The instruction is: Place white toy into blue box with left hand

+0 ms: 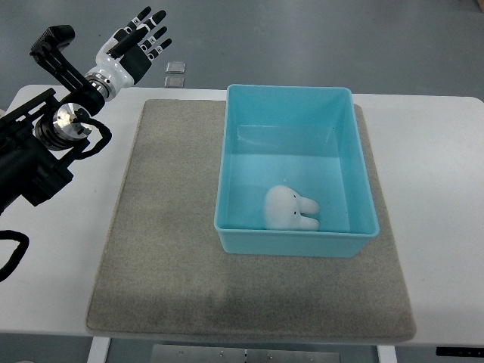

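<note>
A white toy (290,208) with two rounded ears lies on the floor of the blue box (234,151), near its front wall. The box stands on the right half of a grey mat (166,227). My left hand (142,39) is raised at the top left, well away from the box, past the table's far edge. Its fingers are spread and hold nothing. The left arm (53,136) comes in along the left edge. No right arm shows.
The white table (446,189) carries the mat. Two small square grey tiles (175,73) lie on the floor beyond the table's far edge. A black cable (11,253) loops at the left edge.
</note>
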{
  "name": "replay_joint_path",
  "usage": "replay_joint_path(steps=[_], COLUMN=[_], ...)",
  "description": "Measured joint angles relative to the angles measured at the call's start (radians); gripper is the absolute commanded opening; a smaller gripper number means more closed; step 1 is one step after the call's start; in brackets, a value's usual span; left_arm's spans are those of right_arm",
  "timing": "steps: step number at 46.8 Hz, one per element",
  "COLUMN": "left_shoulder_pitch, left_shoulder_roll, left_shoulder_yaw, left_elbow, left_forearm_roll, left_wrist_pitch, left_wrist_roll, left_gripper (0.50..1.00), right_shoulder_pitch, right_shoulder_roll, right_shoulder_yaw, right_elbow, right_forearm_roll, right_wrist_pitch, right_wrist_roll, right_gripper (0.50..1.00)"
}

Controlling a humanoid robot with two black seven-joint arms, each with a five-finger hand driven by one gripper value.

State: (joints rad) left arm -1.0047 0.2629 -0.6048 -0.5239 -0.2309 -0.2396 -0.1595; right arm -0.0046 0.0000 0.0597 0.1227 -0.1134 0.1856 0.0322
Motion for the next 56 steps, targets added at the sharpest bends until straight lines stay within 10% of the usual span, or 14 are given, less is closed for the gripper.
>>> replay_joint_path(steps=[56], left_shoulder_pitch=[0.035], left_shoulder_roll=[0.0], left_shoulder_yaw=[0.001], left_elbow=[0.005], left_forearm_roll=[0.01], left_wrist_pitch=[0.0], left_wrist_roll=[-0.005], left_gripper=[0.994], right_shoulder_pitch=[-0.001], right_shoulder_roll=[0.0], right_shoulder_yaw=[-0.001], right_elbow=[0.04], right_forearm_roll=[-0.006], right_wrist_pitch=[0.014], right_wrist_roll=[0.0], right_gripper=[0.936])
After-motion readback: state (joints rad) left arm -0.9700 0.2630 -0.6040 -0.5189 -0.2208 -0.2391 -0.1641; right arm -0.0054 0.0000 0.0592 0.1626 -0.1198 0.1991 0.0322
